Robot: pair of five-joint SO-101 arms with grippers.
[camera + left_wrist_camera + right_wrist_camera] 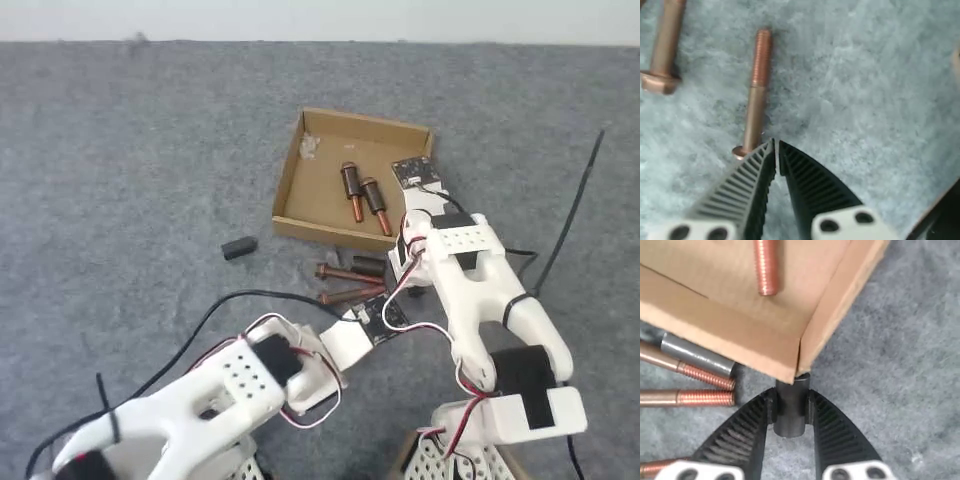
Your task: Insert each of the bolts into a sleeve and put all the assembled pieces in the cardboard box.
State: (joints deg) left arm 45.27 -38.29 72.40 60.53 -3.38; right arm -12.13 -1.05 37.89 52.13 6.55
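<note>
Bolts point(345, 272) lie loose on the grey surface point(120, 150), just in front of the near wall of the cardboard box point(320, 200). The box sits toward the middle of the far edge. Two assembled pieces point(350, 190) rest inside it, and a spare sleeve point(239, 247) lies apart, nearer the left edge.

In the left wrist view, the left gripper point(776, 145) is clenched on nothing, its tips just beside one bolt point(756, 90) at the head.

In the right wrist view, the right gripper point(790, 397) grasps a dark sleeve point(790, 422) at the box's outer corner.
</note>
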